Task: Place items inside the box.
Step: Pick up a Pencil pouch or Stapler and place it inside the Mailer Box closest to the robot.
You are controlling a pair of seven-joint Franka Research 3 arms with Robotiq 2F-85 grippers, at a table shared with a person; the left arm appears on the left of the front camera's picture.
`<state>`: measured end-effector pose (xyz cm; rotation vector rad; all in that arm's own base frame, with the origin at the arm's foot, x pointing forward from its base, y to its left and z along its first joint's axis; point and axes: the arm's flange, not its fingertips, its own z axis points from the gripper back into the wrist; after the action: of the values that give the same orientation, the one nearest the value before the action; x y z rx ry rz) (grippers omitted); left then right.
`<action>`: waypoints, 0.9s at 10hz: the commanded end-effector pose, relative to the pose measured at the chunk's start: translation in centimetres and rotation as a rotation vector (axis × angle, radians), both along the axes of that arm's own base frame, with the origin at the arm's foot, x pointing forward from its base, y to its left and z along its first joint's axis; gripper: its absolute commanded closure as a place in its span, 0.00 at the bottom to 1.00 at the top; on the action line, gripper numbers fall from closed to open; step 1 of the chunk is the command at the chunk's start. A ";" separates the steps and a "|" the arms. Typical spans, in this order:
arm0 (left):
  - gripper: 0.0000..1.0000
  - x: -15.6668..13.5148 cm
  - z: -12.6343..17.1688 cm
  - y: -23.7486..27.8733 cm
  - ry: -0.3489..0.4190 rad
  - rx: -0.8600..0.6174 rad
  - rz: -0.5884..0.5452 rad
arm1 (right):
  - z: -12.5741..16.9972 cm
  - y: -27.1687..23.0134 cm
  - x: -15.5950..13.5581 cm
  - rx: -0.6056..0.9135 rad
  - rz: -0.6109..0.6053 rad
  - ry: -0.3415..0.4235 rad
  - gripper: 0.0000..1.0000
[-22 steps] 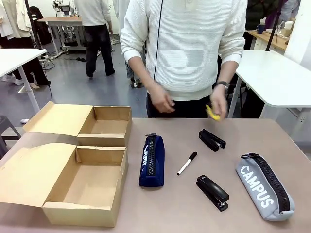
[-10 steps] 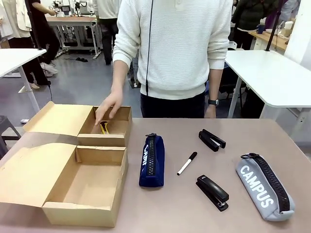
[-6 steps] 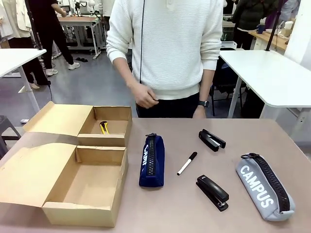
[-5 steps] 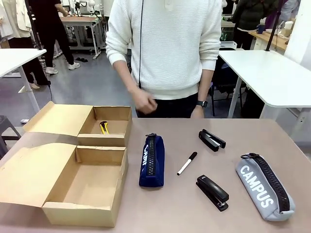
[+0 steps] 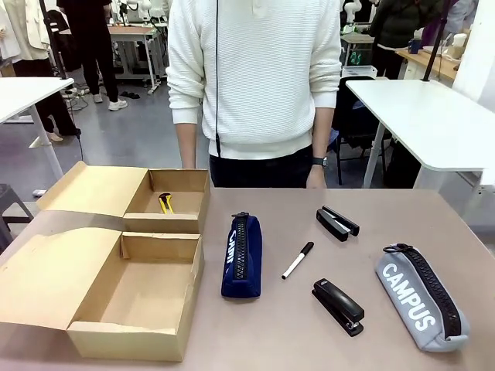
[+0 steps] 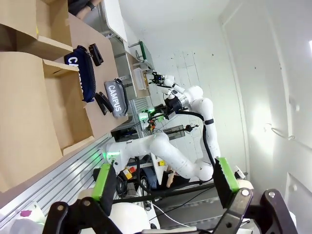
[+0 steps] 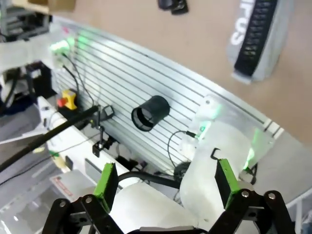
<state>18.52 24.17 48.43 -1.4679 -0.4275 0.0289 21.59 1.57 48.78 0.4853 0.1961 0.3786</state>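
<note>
Two brown boxes lie open at the table's left, and a small yellow item (image 5: 165, 202) rests in the far box. To their right lie the navy pencil case (image 5: 241, 255), the white pen (image 5: 298, 260), two black staplers (image 5: 337, 222) (image 5: 338, 306) and the grey CAMPUS case (image 5: 421, 297). My left gripper (image 6: 165, 180) is open and empty, off the table's edge, with the boxes (image 6: 29, 97), the navy case (image 6: 83, 73) and the grey case (image 6: 116, 96) far off. My right gripper (image 7: 165, 180) is open too, away from the grey case (image 7: 256, 34).
A person in a white sweater (image 5: 255, 77) stands at the far edge with arms hanging down. The boxes' flap lids (image 5: 39, 270) spread out to the left. Bare tabletop (image 5: 278, 340) lies along the near edge. White tables stand behind.
The person laid the yellow item in the far box, drew the hand back and now stands with both arms down. The other items have not moved.
</note>
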 end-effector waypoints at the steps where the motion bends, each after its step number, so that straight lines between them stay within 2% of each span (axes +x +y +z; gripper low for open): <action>1: 0.00 0.0 0.4 0.0 -0.025 -0.008 -0.004 | -0.8 4.2 0.1 -0.039 0.058 0.002 0.00; 3: 0.00 0.0 0.4 0.0 -0.025 -0.008 -0.004 | -1.6 9.3 -1.7 -0.154 0.157 -0.017 0.00; 4: 0.00 0.0 0.4 0.0 -0.025 -0.008 -0.004 | -1.6 10.7 -2.5 -0.199 0.131 -0.051 0.00; 5: 0.00 0.0 0.4 0.0 -0.025 -0.008 -0.004 | -0.4 7.2 -0.9 -0.109 0.158 0.001 0.00; 7: 0.00 0.0 0.4 0.0 -0.025 -0.008 -0.004 | -0.4 7.2 -0.9 -0.109 0.158 0.001 0.00; 9: 0.00 0.0 0.4 0.0 -0.025 -0.008 -0.004 | -1.2 8.8 -1.4 -0.189 0.152 0.014 0.00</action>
<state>18.51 24.19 48.46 -1.4673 -0.4280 0.0290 20.50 9.71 48.38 0.3349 0.2601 0.5207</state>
